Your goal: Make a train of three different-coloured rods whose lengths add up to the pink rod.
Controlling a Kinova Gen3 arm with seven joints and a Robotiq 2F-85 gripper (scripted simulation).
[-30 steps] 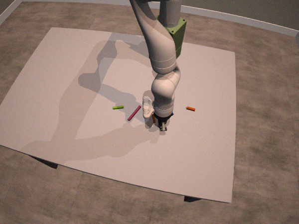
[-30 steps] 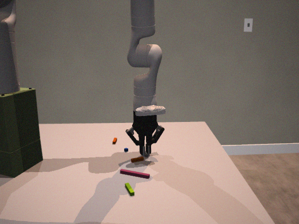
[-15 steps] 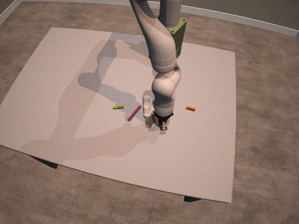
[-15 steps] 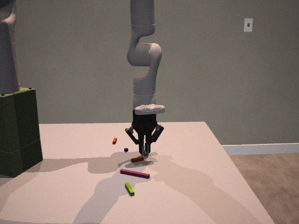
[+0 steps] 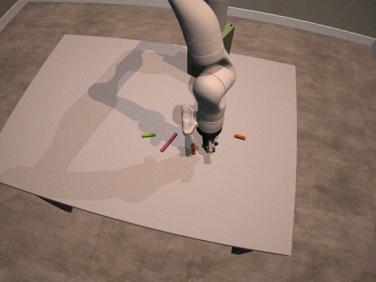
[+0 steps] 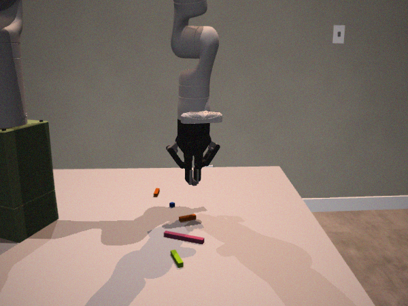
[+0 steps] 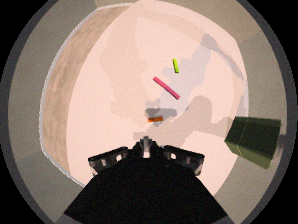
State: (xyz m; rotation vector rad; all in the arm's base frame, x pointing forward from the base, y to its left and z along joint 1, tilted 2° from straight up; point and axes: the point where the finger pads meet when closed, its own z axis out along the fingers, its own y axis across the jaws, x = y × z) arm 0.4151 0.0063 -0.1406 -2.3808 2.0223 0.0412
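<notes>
My gripper (image 5: 209,150) hangs above the table, in the exterior view (image 6: 192,180) well over the rods. It is shut on a small grey rod (image 6: 194,181), seen only as a pale sliver between the fingertips in the wrist view (image 7: 145,145). An orange rod (image 5: 193,148) (image 6: 187,217) (image 7: 156,119) lies just left of the gripper in its shadow. The blue rod (image 5: 216,143) (image 6: 172,204) lies right beside the fingers. The pink rod (image 5: 168,142) (image 6: 183,236) (image 7: 166,87) and the lime rod (image 5: 148,135) (image 6: 177,258) (image 7: 176,64) lie further left, apart from each other.
A second orange rod (image 5: 240,136) (image 6: 156,192) lies alone to the right. The arm's green pedestal (image 5: 228,37) (image 6: 24,177) stands at the table's far edge.
</notes>
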